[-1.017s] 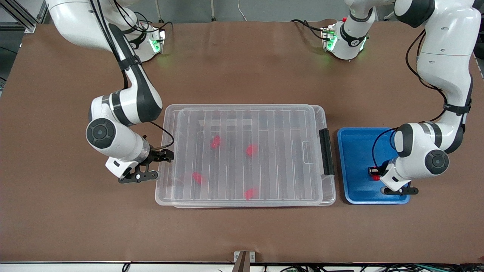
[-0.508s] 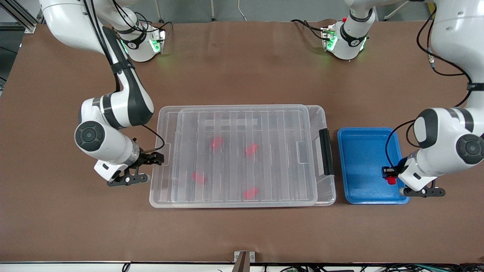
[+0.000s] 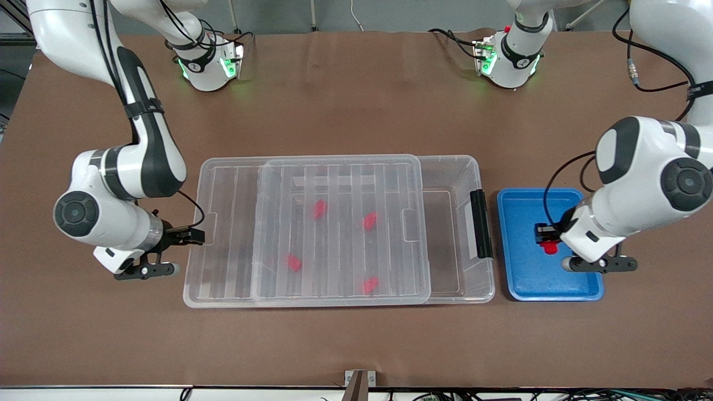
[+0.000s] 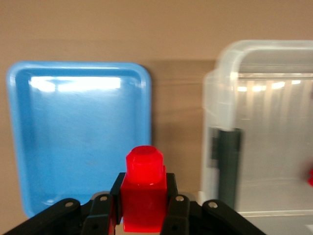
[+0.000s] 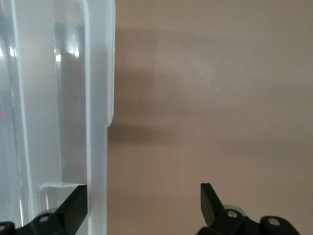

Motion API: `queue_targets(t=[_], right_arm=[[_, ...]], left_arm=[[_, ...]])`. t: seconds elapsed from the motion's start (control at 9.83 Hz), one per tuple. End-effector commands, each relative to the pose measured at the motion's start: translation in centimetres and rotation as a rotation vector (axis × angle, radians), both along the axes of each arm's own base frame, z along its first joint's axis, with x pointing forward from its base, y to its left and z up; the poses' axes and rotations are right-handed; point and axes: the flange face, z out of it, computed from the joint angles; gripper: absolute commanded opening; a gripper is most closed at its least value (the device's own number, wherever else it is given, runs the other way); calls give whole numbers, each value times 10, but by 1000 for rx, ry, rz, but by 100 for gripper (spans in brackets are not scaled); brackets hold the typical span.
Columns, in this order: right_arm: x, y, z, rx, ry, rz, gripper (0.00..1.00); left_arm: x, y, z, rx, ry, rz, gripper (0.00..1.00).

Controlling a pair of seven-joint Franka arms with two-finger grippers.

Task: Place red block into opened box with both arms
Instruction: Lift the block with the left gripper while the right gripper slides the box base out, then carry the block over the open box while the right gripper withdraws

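My left gripper [image 3: 546, 240] hangs over the blue tray [image 3: 521, 278], shut on a red block [image 3: 551, 248]. The left wrist view shows that block [image 4: 144, 193] clamped between the fingers, stub pointing away. The clear box [image 3: 458, 223] lies mid-table with its ribbed lid [image 3: 234, 223] slid toward the right arm's end. That leaves a strip uncovered beside the black latch bar [image 3: 480, 223]. My right gripper [image 3: 193, 236] stands open at the lid's short edge. One finger [image 5: 73, 205] sits over the lid's rim [image 5: 98, 147] and the other is over bare table. Several red blocks [image 3: 318, 209] lie under the lid.
The blue tray sits beside the box's latch end, toward the left arm's end, with nothing lying in it. Brown table surface surrounds both containers. Both arm bases stand along the table edge farthest from the front camera.
The right gripper has moved toward the right arm's end, dragging the lid with it and uncovering the latch end. The left gripper, still holding the red block, has risen above the tray.
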Motion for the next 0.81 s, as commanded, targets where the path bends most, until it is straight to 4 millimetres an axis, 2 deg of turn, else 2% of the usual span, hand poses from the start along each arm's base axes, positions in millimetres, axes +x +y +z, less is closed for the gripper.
queue_targets(t=[0.0, 0.1, 0.2, 0.41, 0.61, 0.71], right_arm=[[-2, -27, 7, -5, 3, 20, 100], [-1, -25, 10, -3, -2, 11, 100], [-2, -20, 24, 6, -10, -4, 100], [-15, -24, 105, 18, -74, -150, 100], [-31, -50, 188, 42, -126, -218, 100], [-43, -68, 215, 33, -123, -242, 100]], left_arm=[[-17, -61, -24, -1, 62, 66, 1], [-23, -85, -29, 1, 70, 77, 1], [-30, -113, -37, 0, 71, 70, 1], [-37, -147, -59, -20, 54, 25, 2], [-46, -180, -104, -9, 38, -7, 2], [-49, -188, -128, -2, 24, 7, 2]])
